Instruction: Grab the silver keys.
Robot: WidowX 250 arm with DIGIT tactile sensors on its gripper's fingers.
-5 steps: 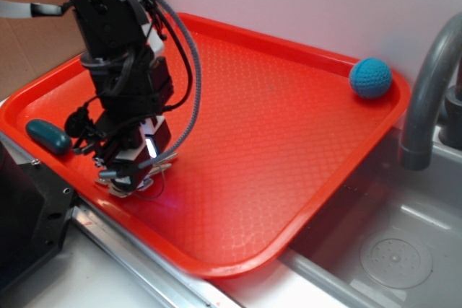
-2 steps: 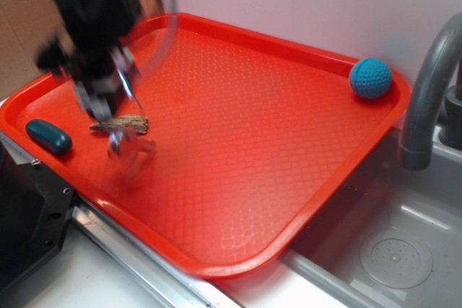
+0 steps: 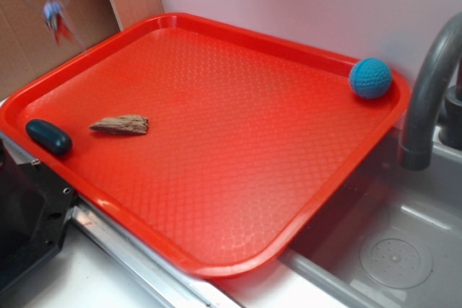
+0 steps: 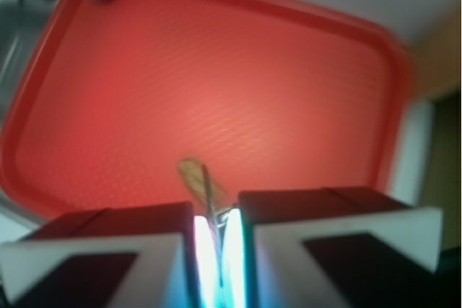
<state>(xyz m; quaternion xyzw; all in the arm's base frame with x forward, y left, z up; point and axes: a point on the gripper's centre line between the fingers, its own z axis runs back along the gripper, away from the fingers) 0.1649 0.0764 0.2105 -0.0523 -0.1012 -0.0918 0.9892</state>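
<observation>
Silver keys (image 4: 211,207) pinched in nearly closed hand (image 4: 216,239) — high above red tray (image 4: 65,48)

Nothing readable here, honestly. No text, labels or numbers on the tray (image 3: 303,200) or anything else.

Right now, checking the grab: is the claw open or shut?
Shut: in the wrist view the claw pinches thin silver keys.

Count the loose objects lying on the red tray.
3: a teal pebble at the left edge, a wood chip beside it, and a blue ball in the far right corner. None look hidden.
</observation>
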